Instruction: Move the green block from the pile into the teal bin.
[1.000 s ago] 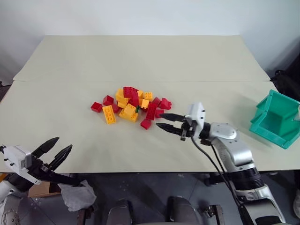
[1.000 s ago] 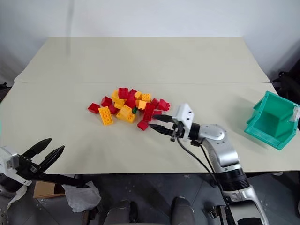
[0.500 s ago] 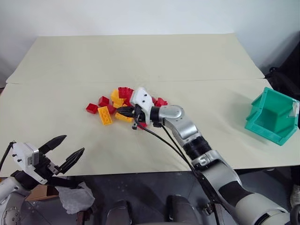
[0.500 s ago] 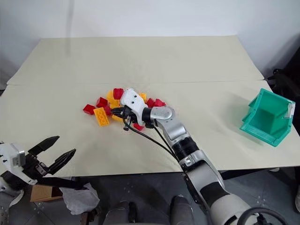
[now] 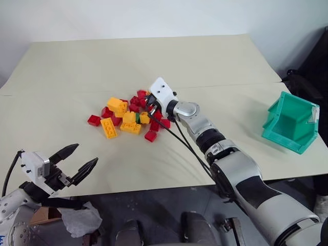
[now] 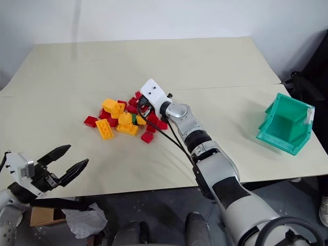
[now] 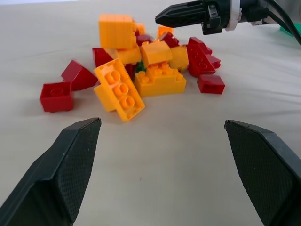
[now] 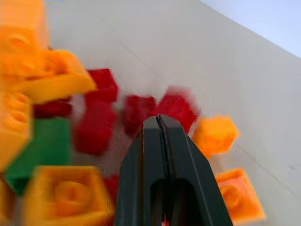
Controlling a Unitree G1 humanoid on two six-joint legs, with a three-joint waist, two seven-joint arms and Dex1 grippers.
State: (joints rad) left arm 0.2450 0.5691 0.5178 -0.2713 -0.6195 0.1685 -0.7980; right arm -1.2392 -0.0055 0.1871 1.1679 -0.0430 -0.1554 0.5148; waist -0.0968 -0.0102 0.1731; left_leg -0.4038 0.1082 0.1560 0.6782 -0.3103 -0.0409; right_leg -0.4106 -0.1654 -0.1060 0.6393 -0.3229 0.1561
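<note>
Left gripper (image 5: 77,161) hovers just inside the near edge of the cream-covered table (image 5: 154,56), near-left of the pile (image 5: 128,114) of red and orange-yellow studded plastic bricks, black fingers spread wide, nothing between them. In the pile's middle, the small dark-green plastic block (image 8: 40,146) sits wedged among orange bricks. Right gripper (image 7: 162,17), fingers pressed together and empty, pokes over the pile's far side. Far right of the pile: the teal plastic bin (image 5: 289,123), sloped front open.

You see a pile (image 5: 128,115) of smooth, slightly glossy plastic bricks on a matt, paper-like cream worktop (image 5: 154,56). The green block (image 8: 40,146) has the same plastic sheen. The left gripper's fingers (image 7: 70,165) are matt black with finely textured pads. At 3 o'clock, the teal bin (image 5: 289,123) is smooth plastic.
</note>
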